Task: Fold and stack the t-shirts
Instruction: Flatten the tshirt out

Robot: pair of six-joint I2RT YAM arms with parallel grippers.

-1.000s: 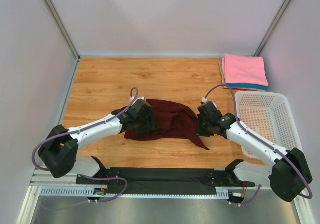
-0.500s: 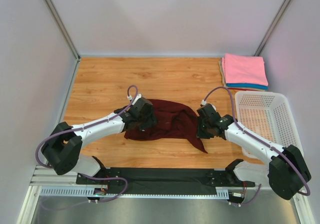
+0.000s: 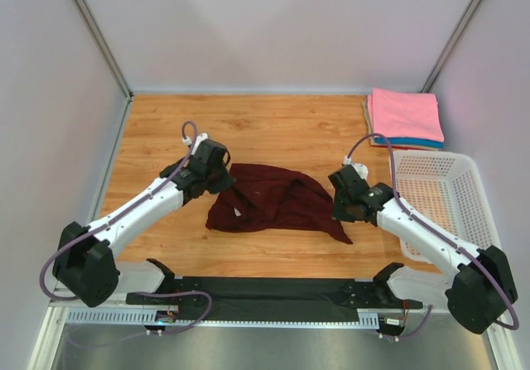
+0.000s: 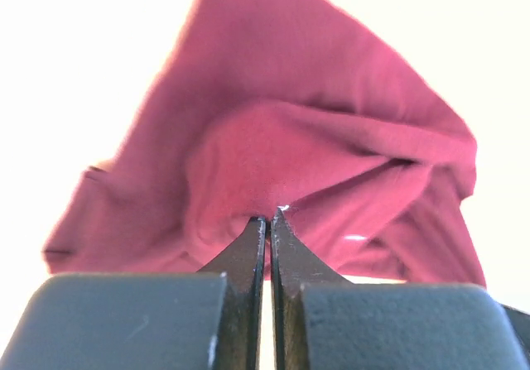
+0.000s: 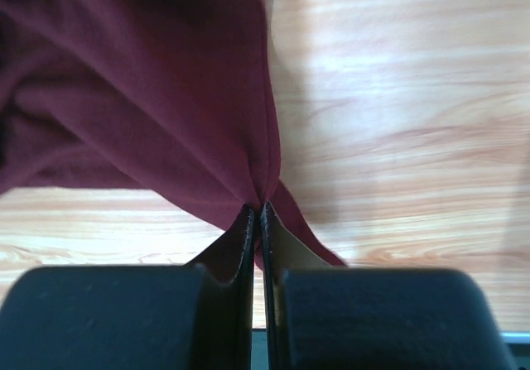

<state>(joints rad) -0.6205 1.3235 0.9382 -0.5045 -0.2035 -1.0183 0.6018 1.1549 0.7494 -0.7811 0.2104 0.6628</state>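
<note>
left end effector [image 3: 220,174]: clenched on upper-left corner of maroon t-shirt [image 3: 273,203]. Fingertips hidden under wrist body in top view. Left wrist view alone shows both fingers pressed together with a pinch of fabric at the tips, cloth bunched up ahead of them, background washed out.
maroon t-shirt: crumpled and unfolded, mid-counter toward the near edge, stretched between the two arms. Whole outline only in top view: wide lump with a narrow tail running to lower right. Small pale mark on left half in top and left wrist views, too small to read.
counter [image 3: 265,126]: wood grain, clear in top and right wrist views, blown out in left wrist view.
right end effector [image 3: 341,207]: clenched on right edge of maroon t-shirt, above the tail. Grip only confirmed in right wrist view: fingers closed flat, a fold of cloth caught between the tips, rest draped to the left over the wood.
folded stack: far-right corner, top view only. pink t-shirt [image 3: 404,115] on top, blue t-shirt [image 3: 418,142] edge showing beneath, tan t-shirt [image 3: 367,117] as a sliver at left side.
basket [image 3: 460,189]: white, perforated, right edge of counter, just nearer than the stack. Right forearm crosses its near-left corner in top view.
</note>
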